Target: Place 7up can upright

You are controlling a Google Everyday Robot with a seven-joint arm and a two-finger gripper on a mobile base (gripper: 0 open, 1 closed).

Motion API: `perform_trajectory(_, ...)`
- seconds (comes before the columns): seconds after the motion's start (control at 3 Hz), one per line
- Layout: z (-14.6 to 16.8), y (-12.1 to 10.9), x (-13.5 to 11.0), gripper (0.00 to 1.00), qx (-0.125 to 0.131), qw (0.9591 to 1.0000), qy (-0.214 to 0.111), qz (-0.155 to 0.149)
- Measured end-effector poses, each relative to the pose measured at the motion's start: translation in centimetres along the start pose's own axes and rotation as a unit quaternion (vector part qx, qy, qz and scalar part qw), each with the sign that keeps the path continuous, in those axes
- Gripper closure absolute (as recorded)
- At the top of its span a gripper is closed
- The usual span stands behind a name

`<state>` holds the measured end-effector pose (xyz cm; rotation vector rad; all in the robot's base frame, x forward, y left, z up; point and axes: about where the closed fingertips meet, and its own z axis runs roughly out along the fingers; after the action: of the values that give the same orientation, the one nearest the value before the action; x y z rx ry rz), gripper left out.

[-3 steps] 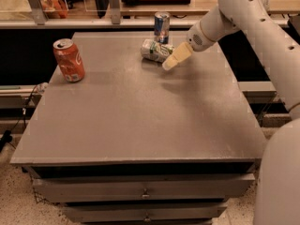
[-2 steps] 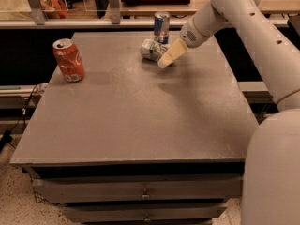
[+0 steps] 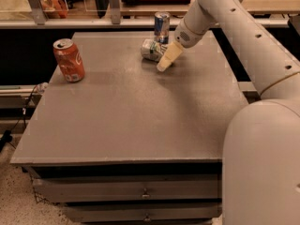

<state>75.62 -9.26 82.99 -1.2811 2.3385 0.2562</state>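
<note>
7up can [image 3: 151,49]: on its side, far part of table [image 3: 117,121]
gripper [image 3: 165,63]: low, just right of 7up can; grip state: cannot tell
blue can [image 3: 161,26]: upright, just behind
orange can [image 3: 69,60]: upright, left

The arm [image 3: 243,36] is clad in smooth off-white rounded casings. Each tubular link carries a row of small dark round recesses, and a thin dark seam curves across the lower link. The wrist housing is bulbous with one dark circular port. The claw [image 3: 165,63] is pale cream and tapered, located low over the far side of the counter [image 3: 126,116]. A large, plain off-white dome [image 3: 262,163] fills the lower right.
</note>
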Motion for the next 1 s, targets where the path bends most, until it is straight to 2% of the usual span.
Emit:
perform_trajectory(0.33,0.2,-0.2,-0.3,0.18,0.008,0.9997,0.021,-0.008)
perform_trajectory(1.0,-0.6,-0.2,-1.6,0.65,0.02,0.9988,0.04,-0.019)
